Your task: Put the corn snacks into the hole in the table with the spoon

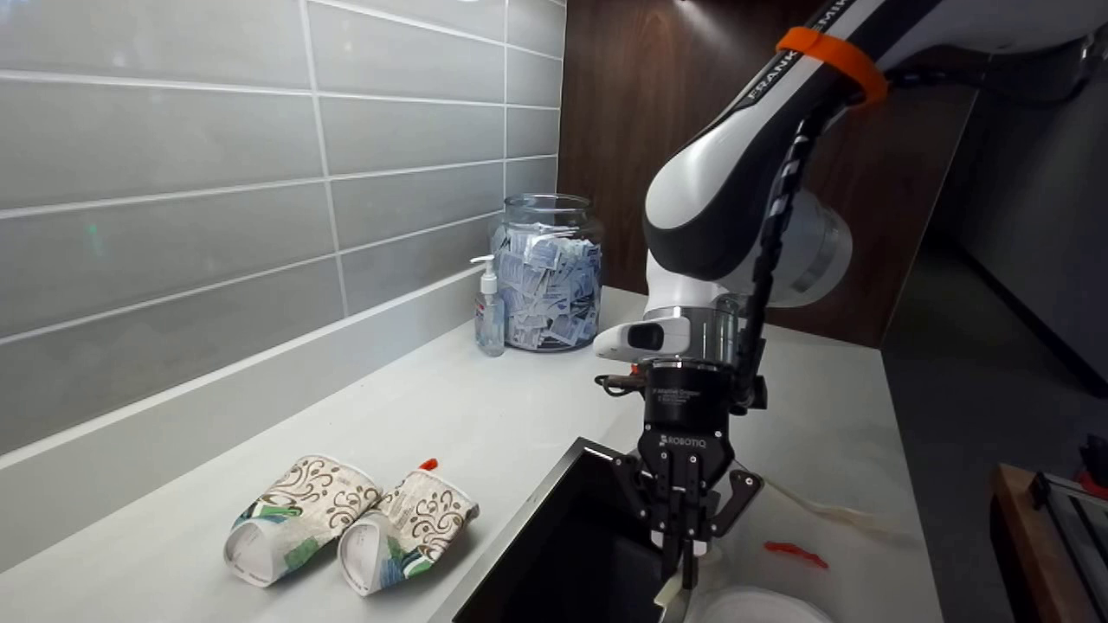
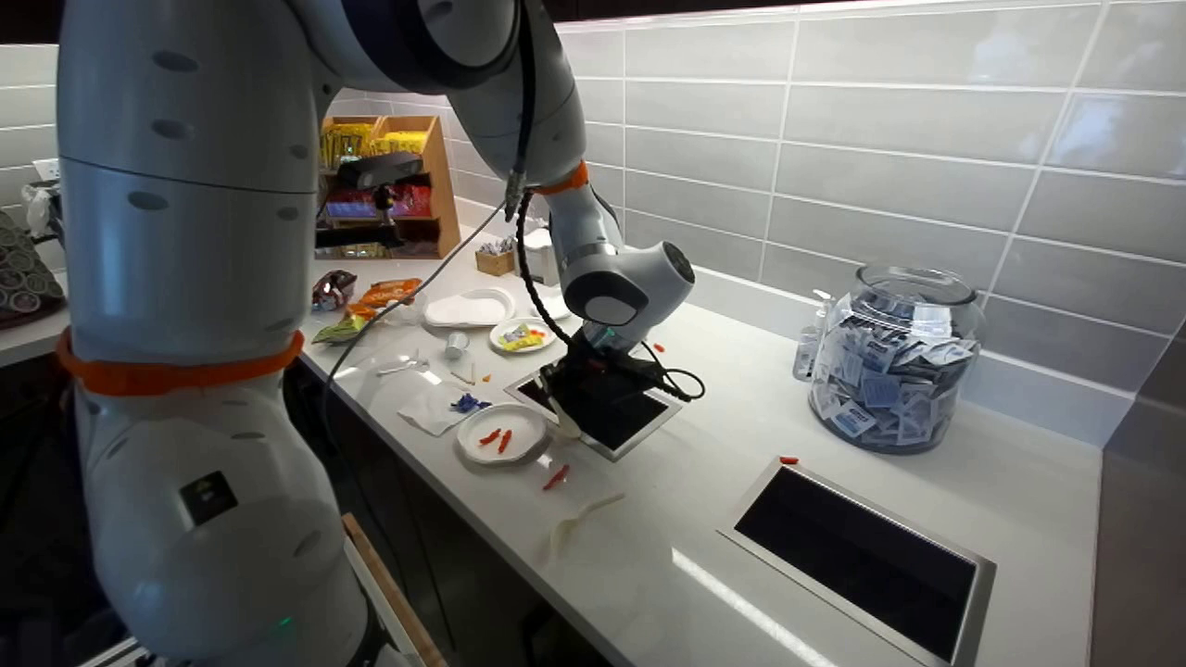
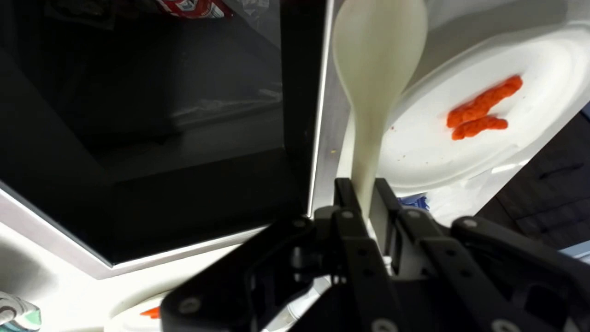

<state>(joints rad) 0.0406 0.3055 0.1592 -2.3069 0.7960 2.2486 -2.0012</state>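
Observation:
My gripper (image 1: 680,567) is shut on the handle of a pale cream spoon (image 3: 378,50). In the wrist view the spoon lies between the fingertips (image 3: 362,184), its bowl pointing away beside the metal rim of a dark hole (image 3: 198,203). No snack shows on the bowl. Two red-orange corn snacks (image 3: 484,101) lie on a white plate (image 3: 548,120) right of the spoon. Another corn snack (image 2: 556,477) lies on the off-white table (image 2: 686,500), and one (image 2: 788,459) sits at the edge of a farther hole (image 2: 862,556). The gripper is above the nearer hole (image 2: 607,417).
A loose pale spoon (image 2: 567,530) lies near the counter's front edge. Two patterned crushed paper cups (image 1: 303,510) lie beside the hole. A glass jar of packets (image 2: 894,371) and a pump bottle (image 1: 489,311) stand by the tiled wall. A small plate (image 2: 522,335) and wrappers lie farther along.

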